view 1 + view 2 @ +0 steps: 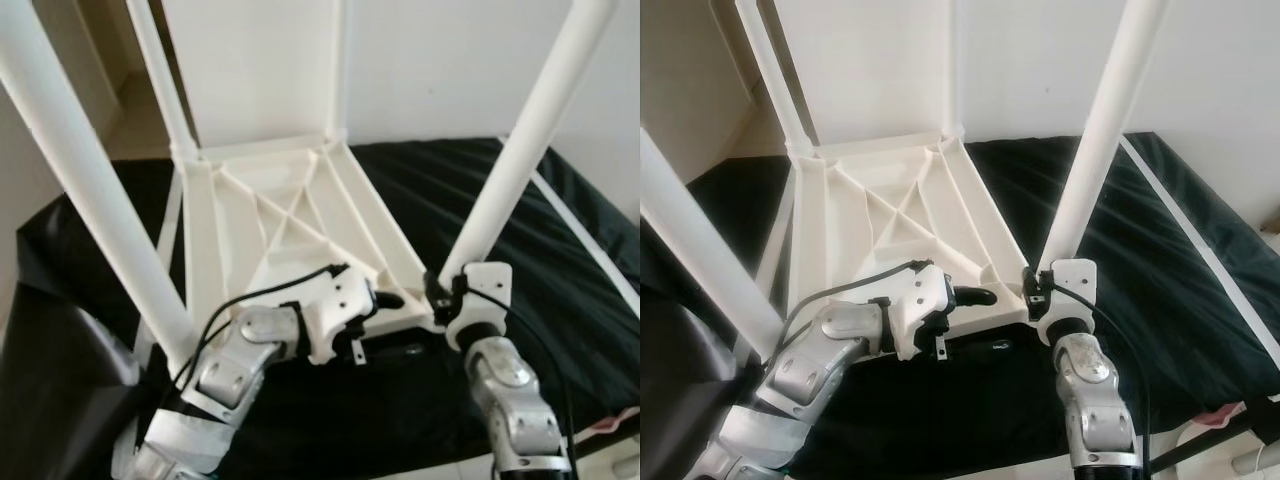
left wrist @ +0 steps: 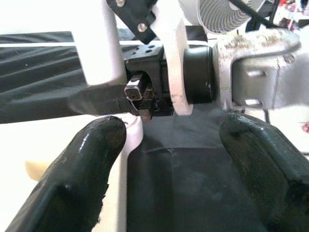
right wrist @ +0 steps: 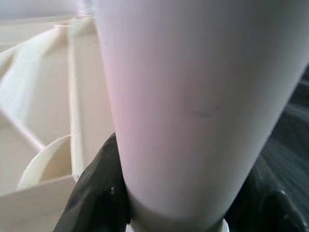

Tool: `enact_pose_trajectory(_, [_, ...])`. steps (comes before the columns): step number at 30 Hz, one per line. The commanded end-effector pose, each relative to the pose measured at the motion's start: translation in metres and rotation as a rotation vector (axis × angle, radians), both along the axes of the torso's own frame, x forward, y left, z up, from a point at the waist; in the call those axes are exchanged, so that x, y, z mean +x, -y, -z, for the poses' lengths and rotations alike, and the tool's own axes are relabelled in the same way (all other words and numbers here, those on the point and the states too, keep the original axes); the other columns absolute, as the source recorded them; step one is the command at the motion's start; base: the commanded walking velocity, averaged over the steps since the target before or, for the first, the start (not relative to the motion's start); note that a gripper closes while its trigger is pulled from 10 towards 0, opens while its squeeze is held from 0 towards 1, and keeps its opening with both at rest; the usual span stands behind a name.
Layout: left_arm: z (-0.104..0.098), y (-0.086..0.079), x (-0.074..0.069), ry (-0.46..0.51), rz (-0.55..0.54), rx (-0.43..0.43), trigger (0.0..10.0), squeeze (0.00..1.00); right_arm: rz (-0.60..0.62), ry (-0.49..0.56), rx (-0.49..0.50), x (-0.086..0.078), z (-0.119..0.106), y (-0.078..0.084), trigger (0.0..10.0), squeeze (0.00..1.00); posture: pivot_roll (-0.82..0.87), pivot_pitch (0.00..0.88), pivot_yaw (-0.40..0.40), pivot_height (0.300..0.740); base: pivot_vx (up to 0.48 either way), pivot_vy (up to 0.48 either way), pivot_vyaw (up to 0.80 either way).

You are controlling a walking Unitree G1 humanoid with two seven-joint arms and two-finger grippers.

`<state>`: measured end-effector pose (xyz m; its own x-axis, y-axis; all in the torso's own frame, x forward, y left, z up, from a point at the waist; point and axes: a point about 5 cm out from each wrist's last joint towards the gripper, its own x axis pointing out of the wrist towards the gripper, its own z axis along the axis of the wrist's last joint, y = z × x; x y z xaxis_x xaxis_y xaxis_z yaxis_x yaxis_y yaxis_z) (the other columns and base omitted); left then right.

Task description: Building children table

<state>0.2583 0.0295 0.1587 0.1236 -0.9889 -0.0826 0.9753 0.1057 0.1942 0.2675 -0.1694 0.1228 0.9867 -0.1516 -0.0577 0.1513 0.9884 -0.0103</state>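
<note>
Gripping a smooth white tubular leg [image 1: 510, 170], right claw [image 1: 447, 290]; left claw [image 1: 385, 299] wide.

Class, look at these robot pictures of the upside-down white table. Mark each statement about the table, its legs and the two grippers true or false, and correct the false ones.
1. The table top lies underside up on a black cloth. True.
2. The right gripper is closed round the base of a table leg. True.
3. The left gripper grips a leg. False: its fingers are open at the table's near edge.
4. The legs are black. False: they are white.
</note>
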Motion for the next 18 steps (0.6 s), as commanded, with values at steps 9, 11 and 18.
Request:
enact_pose_trajectory(9, [0.0,0.001,0.005,0.014,-0.079,-0.012,10.0,0.0,0.15,-0.094,0.046,0.002,0.014,-0.001,10.0,0.0,-0.07,0.0,-0.012,0.74,0.0,0.0,0.0])
enact_pose_trajectory(11, [0.0,0.001,0.005,0.015,-0.08,-0.015,10.0,0.0,0.134,-0.077,0.053,0.003,0.012,-0.004,10.0,1.0,-0.07,0.0,-0.013,0.74,0.0,0.0,0.0])
enact_pose_trajectory(18, [0.006,0.001,0.004,0.003,-0.088,0.017,10.0,0.0,0.092,-0.013,0.034,0.0,0.002,-0.005,10.0,1.0,-0.07,0.0,-0.015,0.74,0.0,0.0,0.0])
